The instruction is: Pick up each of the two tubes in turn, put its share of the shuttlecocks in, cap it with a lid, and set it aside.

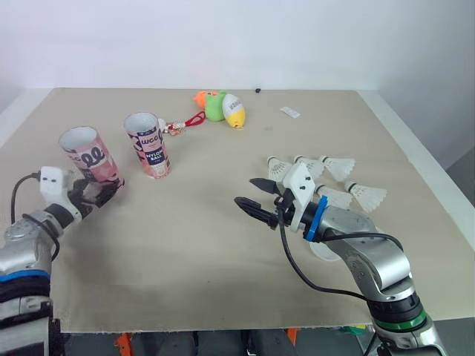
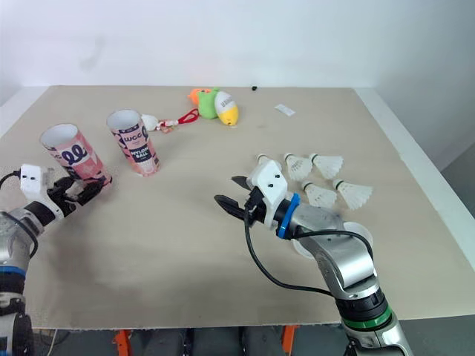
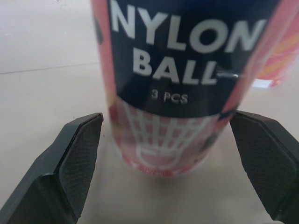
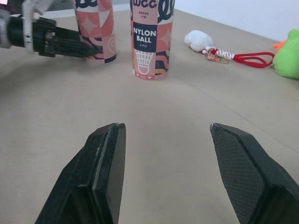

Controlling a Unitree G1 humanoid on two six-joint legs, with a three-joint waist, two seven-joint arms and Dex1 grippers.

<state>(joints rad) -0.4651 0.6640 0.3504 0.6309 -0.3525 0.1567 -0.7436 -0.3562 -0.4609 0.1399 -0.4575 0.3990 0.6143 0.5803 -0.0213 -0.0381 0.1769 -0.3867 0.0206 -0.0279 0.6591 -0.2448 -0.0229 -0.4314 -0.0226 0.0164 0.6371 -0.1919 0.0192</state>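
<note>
Two grippers, the left wide open, the right part open, both gripping nothing: left gripper (image 1: 104, 191) is straddling the base of the near tube (image 1: 89, 154) by the left edge of the table (image 1: 185, 282); right gripper (image 1: 245, 191) is hovering over bare mid-table; second tube (image 1: 148, 144) is standing upright just beside the first; shuttlecocks (image 1: 330, 182) are lying toward the right edge

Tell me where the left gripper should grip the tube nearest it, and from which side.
I'd grip the left tube low on its round wall, coming in level from the robot's side. It stands upright, mouth open upward, and the left gripper, fingers open, flanks its base.
</note>
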